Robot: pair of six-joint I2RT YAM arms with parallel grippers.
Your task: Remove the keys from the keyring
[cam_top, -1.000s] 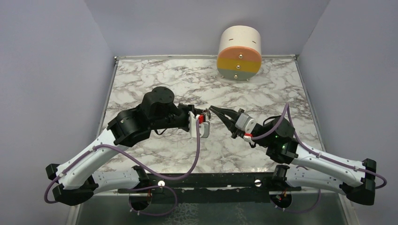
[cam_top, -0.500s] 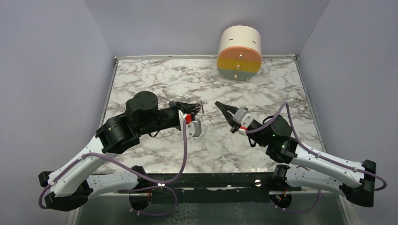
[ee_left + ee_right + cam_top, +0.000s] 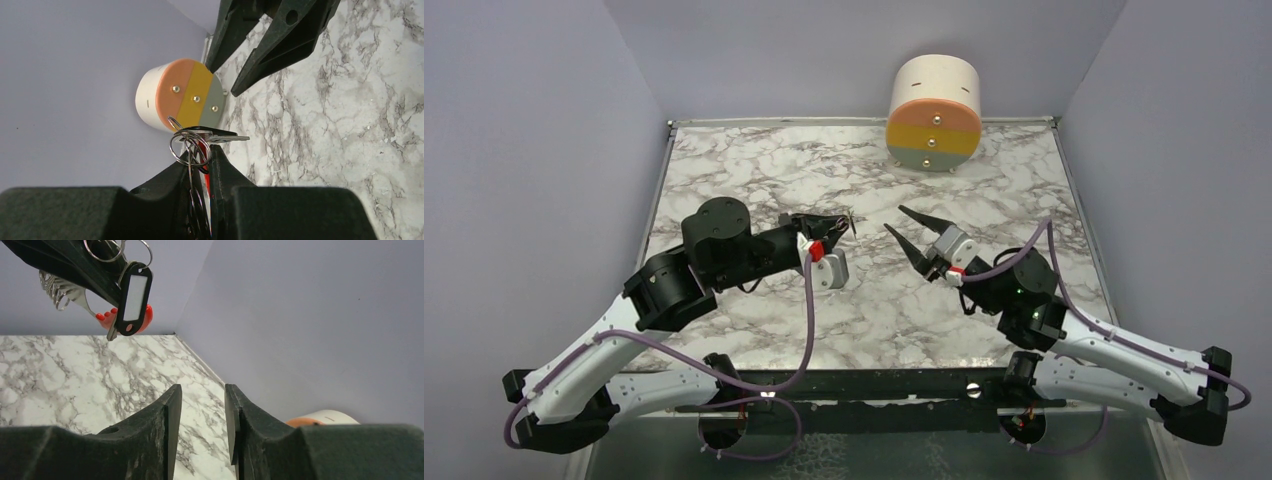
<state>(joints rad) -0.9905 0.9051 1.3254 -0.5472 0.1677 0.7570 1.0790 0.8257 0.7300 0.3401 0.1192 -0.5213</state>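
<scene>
Presenting the keyring [image 3: 184, 146], keys [image 3: 226, 137] not yet off it, clenched in the left gripper [image 3: 201, 159], aloft, nearer than the striped drum [image 3: 934, 112] and to its left. Facing it with the right gripper [image 3: 894, 218], released and empty, directly in front of the drum, both forearms reaching inward. Next, probably: closing in, pinching one key, working it round the ring's coil.

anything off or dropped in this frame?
Nothing stands out. The keyring is held off the table, clamped in the left gripper, with the keys and a black tag on it. The right gripper is open, empty and apart from it. No loose key or damage shows.
</scene>
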